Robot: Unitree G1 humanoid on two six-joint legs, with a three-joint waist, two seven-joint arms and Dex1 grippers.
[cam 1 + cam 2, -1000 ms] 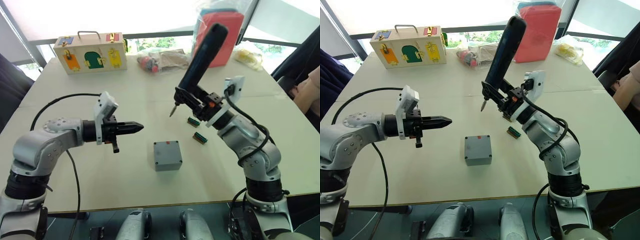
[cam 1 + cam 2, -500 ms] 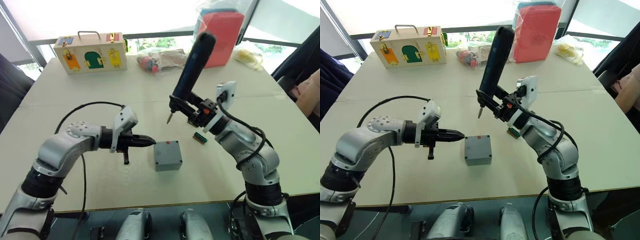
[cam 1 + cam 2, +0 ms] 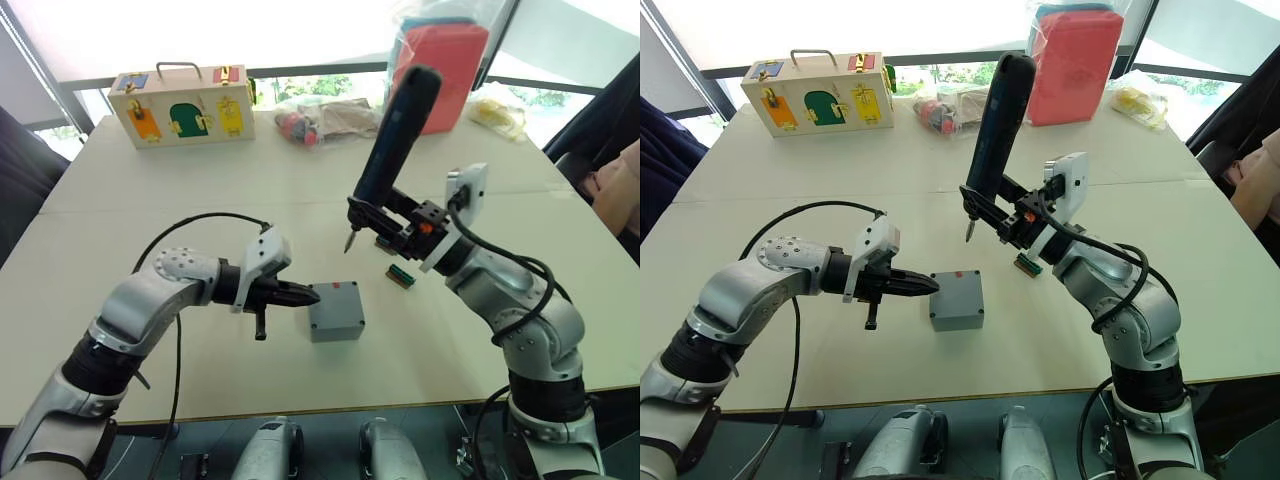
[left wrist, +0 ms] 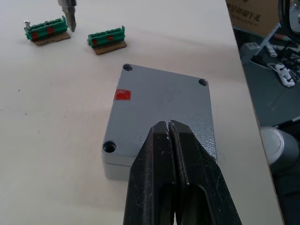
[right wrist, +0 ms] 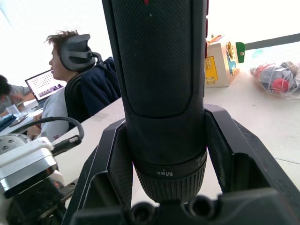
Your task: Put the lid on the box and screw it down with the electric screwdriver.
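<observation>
Reaching level – left fingers (image 4: pixel 168 129) closed, empty, at box (image 3: pixel 335 310) | right fingers (image 5: pixel 161 154) clamp electric screwdriver (image 3: pixel 395 130) – tilted.

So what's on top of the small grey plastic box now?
The grey plastic lid sits on the box, corner holes and red mark visible. Inside is covered.

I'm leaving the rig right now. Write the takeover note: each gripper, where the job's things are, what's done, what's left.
Left gripper: shut, empty, its tips at the left edge of the box.
Right gripper: shut on the electric screwdriver, held up off the table, bit pointing down behind the box.
The lid already sits on the box, red mark on top; the corner holes that show look empty, so no screws seem driven.
Two green connector blocks lie beyond the box.
Left to do: screw the lid down.
</observation>
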